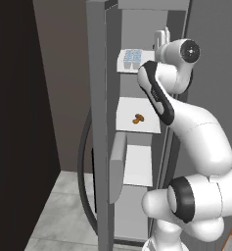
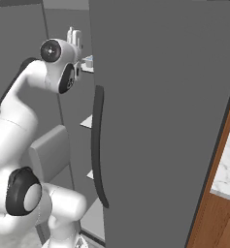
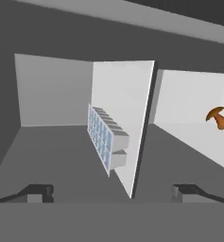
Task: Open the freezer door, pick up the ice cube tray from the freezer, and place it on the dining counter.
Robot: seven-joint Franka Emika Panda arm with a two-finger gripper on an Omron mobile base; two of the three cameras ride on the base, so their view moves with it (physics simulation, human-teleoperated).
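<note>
Facing the freezer (image 1: 137,29), I find my gripper (image 3: 111,193) spread wide, empty. Ice cube tray (image 3: 106,137) lies ahead, between the fingertips, apart from them; a brown food item (image 3: 217,117) sits right.

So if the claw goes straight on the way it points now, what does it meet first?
Most likely the ice cube tray on its white shelf: it lies near the middle of the hand view, between the open claw tips. Depth is unclear, so the shelf edge could come first.
</note>
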